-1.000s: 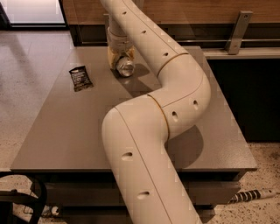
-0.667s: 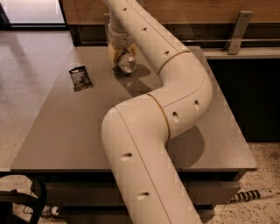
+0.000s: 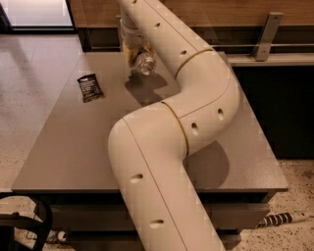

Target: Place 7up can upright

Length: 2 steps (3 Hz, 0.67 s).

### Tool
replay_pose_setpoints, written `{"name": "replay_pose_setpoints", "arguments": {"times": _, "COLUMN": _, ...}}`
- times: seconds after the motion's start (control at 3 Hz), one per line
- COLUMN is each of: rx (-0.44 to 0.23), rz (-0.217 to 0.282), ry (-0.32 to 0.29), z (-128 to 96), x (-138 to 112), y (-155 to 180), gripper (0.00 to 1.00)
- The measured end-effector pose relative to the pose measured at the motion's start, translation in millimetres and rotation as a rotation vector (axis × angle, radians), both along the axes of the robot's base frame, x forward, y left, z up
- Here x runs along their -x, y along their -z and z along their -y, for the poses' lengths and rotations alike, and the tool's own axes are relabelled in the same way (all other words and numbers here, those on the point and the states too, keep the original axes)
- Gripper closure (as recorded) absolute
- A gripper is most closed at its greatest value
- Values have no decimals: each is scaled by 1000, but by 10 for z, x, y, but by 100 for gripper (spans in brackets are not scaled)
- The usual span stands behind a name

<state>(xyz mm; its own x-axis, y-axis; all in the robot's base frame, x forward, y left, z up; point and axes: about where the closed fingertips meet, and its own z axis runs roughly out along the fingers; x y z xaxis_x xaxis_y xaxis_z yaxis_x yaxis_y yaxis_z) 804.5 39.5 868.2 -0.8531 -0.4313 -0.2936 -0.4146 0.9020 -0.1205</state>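
Gripper: the gripper hangs over the far side of the table, at about 12 o'clock from the table's middle, pointing down from the end of the arm.
Fingers: the pale fingers are closed in on the can, one on each side, so the can sits clamped between them.
Can: the 7up can is in the gripper's grasp at the far edge of the table. It is tilted, not upright, and its shiny round metal end faces the camera and toward 4 o'clock.
Can and table: a dark shadow lies on the tabletop just below the can, toward 6 o'clock. The can's lower edge is clear of the surface.
Arm: the cream arm rises from the bottom edge at 6 o'clock, bends at an elbow toward 3 o'clock, then runs back up to 12 o'clock, covering much of the table's middle.
Black packet: a flat black packet lies on the table at about 10 o'clock, well apart from the can, to its 8 o'clock side.
Table: grey, flat top, square corners.
Background: a wooden wall panel at 12 o'clock, with a metal bracket at 2 o'clock.
Floor: speckled floor at 9 o'clock; a striped cable lies on it at 4 o'clock.
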Motion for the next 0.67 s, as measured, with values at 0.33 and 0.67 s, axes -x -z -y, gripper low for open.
{"name": "replay_pose_setpoints", "arguments": {"times": 0.33, "rx": 23, "rz": -2, "ry": 30, "z": 41, "x": 65, "y": -59, "gripper": 100}}
{"name": "replay_pose_setpoints", "arguments": {"times": 0.67, "rx": 62, "rz": -27, "ry": 73, "z": 129, "x": 192, "y": -58, "gripper": 100}}
